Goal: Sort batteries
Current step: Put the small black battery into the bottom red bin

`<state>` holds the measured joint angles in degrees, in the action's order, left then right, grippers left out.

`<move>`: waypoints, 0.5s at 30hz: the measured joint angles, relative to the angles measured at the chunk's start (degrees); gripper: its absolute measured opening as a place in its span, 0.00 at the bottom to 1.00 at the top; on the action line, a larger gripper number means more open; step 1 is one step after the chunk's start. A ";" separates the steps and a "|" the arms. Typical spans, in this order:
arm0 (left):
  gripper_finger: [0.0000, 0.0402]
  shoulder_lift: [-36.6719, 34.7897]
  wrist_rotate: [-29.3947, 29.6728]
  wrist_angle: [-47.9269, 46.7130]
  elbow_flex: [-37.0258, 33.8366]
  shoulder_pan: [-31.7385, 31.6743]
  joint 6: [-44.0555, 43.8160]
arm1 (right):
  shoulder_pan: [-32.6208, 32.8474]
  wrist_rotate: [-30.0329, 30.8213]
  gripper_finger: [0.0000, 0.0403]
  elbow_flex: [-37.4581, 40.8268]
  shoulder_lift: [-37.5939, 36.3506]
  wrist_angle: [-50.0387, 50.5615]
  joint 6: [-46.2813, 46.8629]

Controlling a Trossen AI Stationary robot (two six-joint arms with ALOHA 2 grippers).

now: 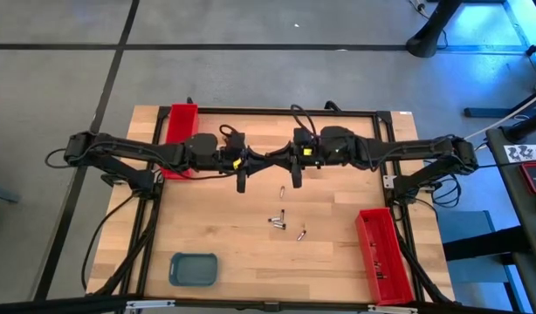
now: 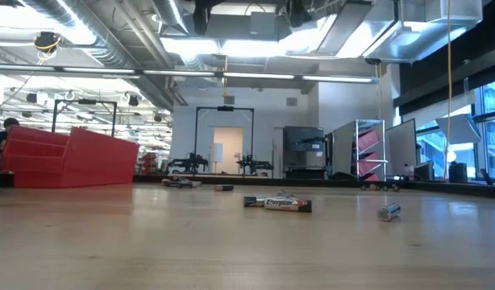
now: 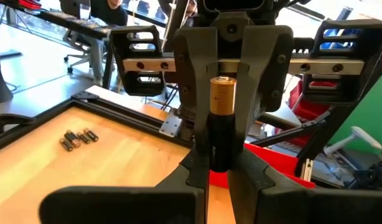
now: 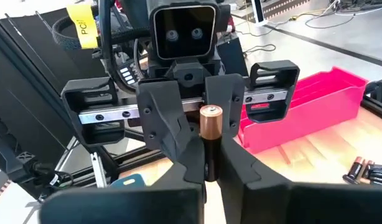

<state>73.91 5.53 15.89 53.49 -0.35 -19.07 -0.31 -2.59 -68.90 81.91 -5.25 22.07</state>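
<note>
My two arms reach in from the table's left and right, and the grippers meet tip to tip above its middle, left gripper (image 1: pixel 261 160) facing right gripper (image 1: pixel 277 160). A battery with a copper top and black body (image 3: pixel 220 99) (image 4: pixel 210 124) stands upright between the fingertips, well above the table. Both the left gripper (image 3: pixel 221 167) and the right gripper (image 4: pixel 209 163) are shut on it. Loose batteries (image 1: pixel 277 221) (image 2: pixel 278 203) lie flat on the wood nearer the near edge, with one more (image 1: pixel 283 192) close below the grippers. My left gripper pinches the battery's black lower body (image 3: pixel 219 146) between its two fingers, coming level from the table's left. The battery stands upright and lifted clear, its copper top above the fingers. My right gripper pinches the battery's black lower part (image 4: pixel 210 155) between its two fingers, coming level from the table's right. The copper top (image 4: pixel 211 115) stands above them. The fingertips of the other gripper sit right behind the battery.
A long red tray (image 1: pixel 181 131) lies at the far left corner under the left arm. A second one (image 1: pixel 383 255) lies along the right edge, near side. A blue-grey rounded tray (image 1: pixel 194 269) sits near the left near corner. Bare wood lies between them.
</note>
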 joint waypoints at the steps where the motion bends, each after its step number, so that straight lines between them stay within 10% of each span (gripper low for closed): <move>1: 0.07 0.00 -0.01 -0.04 -0.02 0.02 0.00 | 0.01 0.33 0.04 0.00 0.00 -0.03 0.13; 15: 0.49 0.17 -0.01 -4.80 -0.17 -0.03 -0.52 | 4.70 6.71 0.04 -0.22 -15.49 21.99 5.91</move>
<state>74.08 5.53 11.09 53.32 -0.38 -19.59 4.40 4.12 -69.12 66.42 16.74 27.98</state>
